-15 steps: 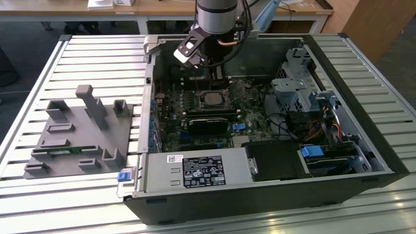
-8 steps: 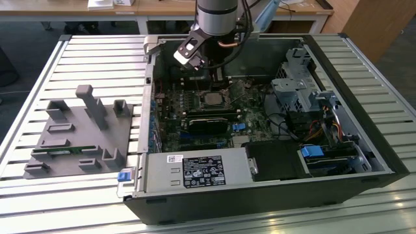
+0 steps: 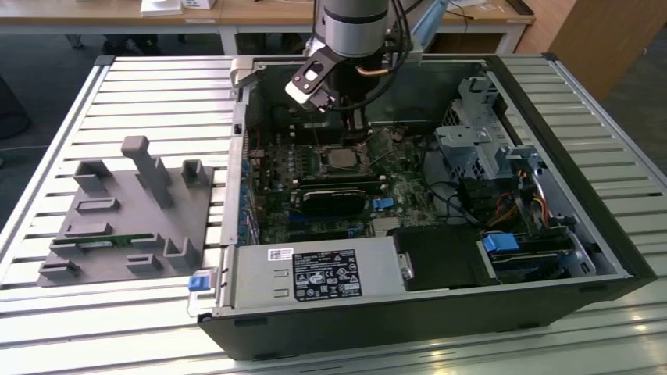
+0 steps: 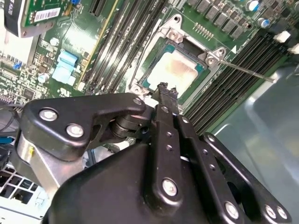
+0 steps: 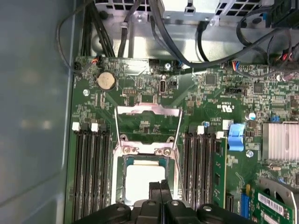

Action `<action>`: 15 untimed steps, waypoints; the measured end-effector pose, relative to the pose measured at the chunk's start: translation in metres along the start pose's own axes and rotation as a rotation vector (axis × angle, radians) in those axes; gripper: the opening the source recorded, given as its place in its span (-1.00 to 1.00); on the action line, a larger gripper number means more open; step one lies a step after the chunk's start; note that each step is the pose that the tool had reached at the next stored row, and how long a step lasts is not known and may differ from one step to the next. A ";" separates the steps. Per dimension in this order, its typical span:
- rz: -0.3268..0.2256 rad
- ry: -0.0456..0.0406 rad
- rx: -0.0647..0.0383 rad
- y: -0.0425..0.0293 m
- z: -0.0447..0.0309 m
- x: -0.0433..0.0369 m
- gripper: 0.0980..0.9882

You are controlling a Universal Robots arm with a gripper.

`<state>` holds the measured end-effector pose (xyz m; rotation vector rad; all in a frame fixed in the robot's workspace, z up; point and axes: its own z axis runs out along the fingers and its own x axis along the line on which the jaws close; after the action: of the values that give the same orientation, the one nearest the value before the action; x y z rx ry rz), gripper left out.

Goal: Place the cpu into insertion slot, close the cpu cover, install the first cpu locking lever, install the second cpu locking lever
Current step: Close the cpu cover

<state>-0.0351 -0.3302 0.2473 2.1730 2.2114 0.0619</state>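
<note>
Silver cpu (image 5: 142, 179) lies in insertion slot (image 5: 117, 173); cpu cover (image 5: 148, 110) raised; claw (image 5: 160, 184) closed above.

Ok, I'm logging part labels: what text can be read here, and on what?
Black label on the power supply: print too small to read.
White barcode sticker on the green card: too blurred to read.
White markings on the motherboard: too small to read.

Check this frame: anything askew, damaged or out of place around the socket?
Nothing stands out. The cpu sits square in the insertion slot; the cpu cover is open and one locking lever juts out unlatched.
</note>
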 end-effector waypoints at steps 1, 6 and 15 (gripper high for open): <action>0.000 0.0000 0.000 0.0003 0.0000 0.0000 -0.98; 0.000 0.0001 0.000 0.0005 -0.0028 0.0001 -0.98; 0.000 0.0001 0.000 0.0034 -0.0081 -0.0001 -0.98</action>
<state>-0.0322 -0.3302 0.2556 2.1731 2.2116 0.0618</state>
